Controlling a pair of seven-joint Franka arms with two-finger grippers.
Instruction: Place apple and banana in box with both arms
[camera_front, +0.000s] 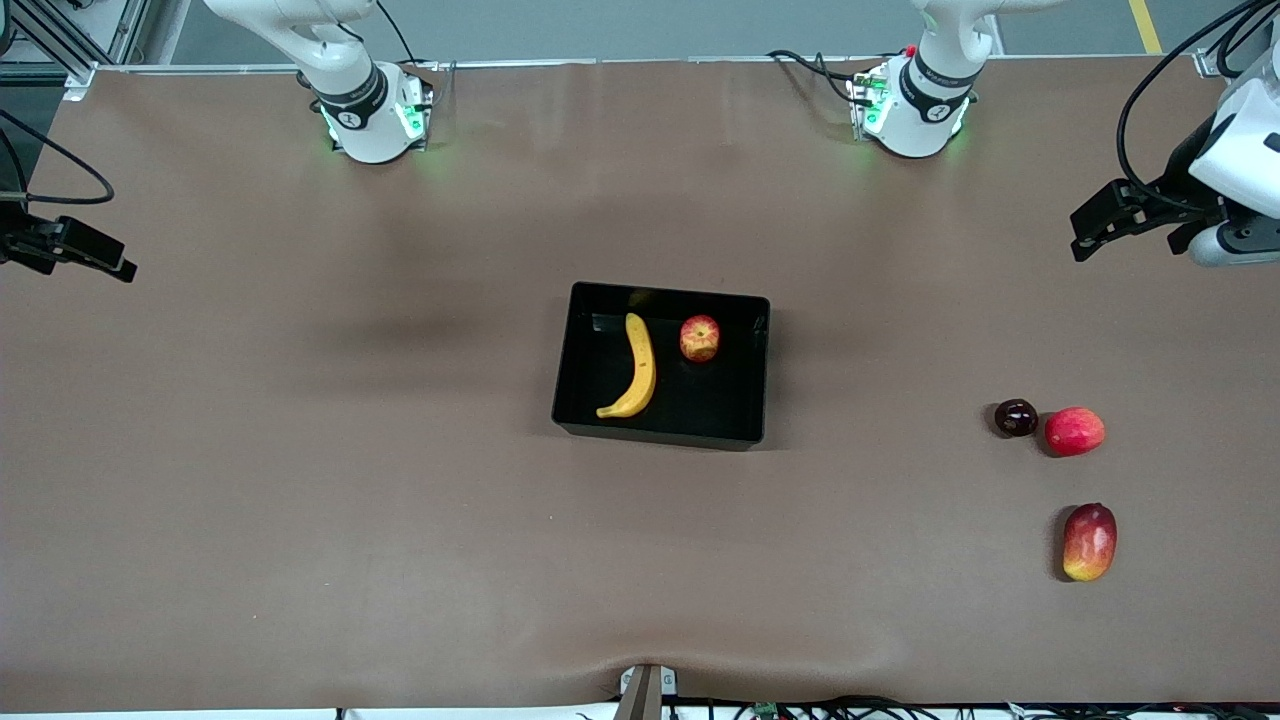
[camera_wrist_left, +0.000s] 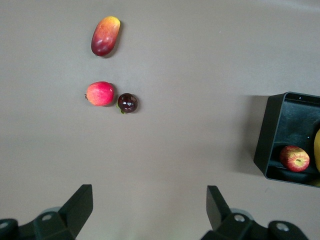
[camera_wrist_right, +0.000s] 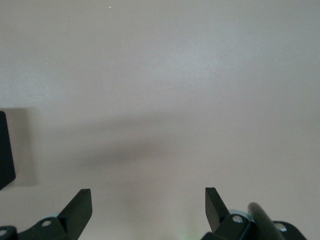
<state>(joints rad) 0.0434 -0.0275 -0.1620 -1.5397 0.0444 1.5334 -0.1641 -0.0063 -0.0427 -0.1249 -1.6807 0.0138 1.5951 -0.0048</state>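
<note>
The black box (camera_front: 720, 400) sits at the middle of the table. The yellow banana (camera_front: 636, 368) and the red-yellow apple (camera_front: 699, 338) lie in it, apart from each other. My left gripper (camera_front: 1088, 238) is up over the left arm's end of the table, open and empty. Its wrist view (camera_wrist_left: 150, 200) shows the box's wall (camera_wrist_left: 272, 135), the apple (camera_wrist_left: 294, 158) and a sliver of banana (camera_wrist_left: 317, 150). My right gripper (camera_front: 118, 266) is over the right arm's end of the table, open and empty (camera_wrist_right: 148, 200). A corner of the box (camera_wrist_right: 4, 150) shows in its wrist view.
Three loose fruits lie on the table toward the left arm's end: a dark round fruit (camera_front: 1016, 417) beside a pinkish-red fruit (camera_front: 1074, 431), and a mango-like fruit (camera_front: 1089, 541) nearer the front camera. They also show in the left wrist view, the mango-like fruit (camera_wrist_left: 105, 36) among them.
</note>
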